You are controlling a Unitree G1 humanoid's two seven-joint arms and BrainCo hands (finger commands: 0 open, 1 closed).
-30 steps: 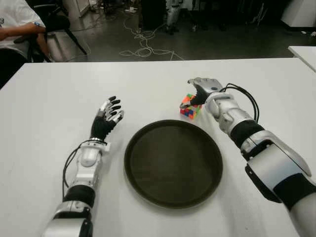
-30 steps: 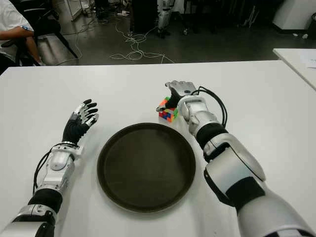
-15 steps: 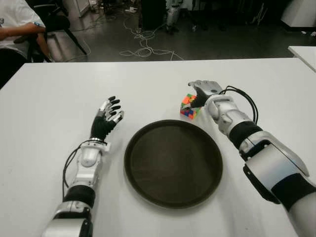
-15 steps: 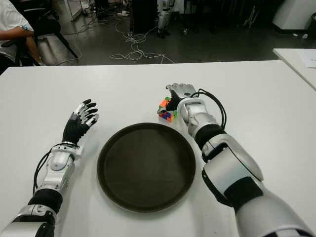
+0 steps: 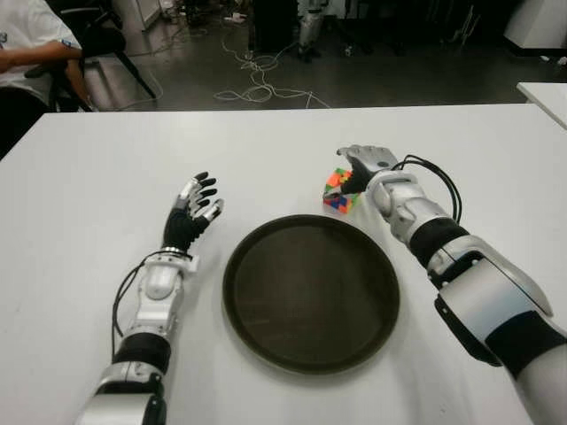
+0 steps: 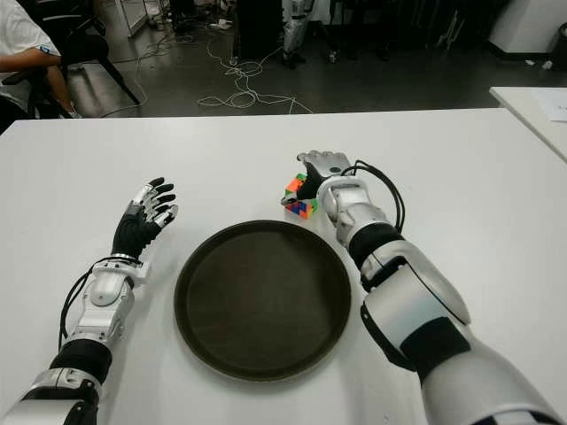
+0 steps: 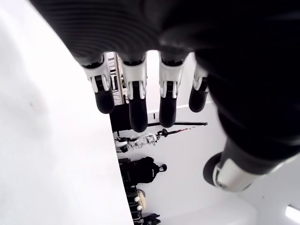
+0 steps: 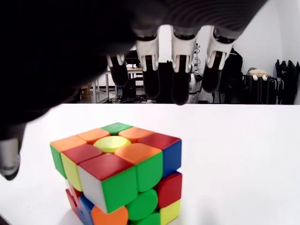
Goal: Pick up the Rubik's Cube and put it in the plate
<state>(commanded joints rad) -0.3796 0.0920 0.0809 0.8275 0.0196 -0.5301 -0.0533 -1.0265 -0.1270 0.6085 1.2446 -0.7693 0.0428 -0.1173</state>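
Just under the right hand (image 5: 359,166), a multicoloured Rubik's Cube (image 8: 117,176) sits on the white tabletop (image 5: 89,177), beyond the far rim of the round dark plate (image 5: 310,292). The right arm reaches forward along the plate's right side, palm turned down over the cube. Its fingers (image 8: 180,70) hang open above the cube's top face with clear space between them and the stickers, and the thumb is low at the cube's side, so nothing is gripped. To the plate's left the left hand (image 5: 193,208) is raised off the tabletop, fingers (image 7: 136,101) extended and loosely spread, holding nothing.
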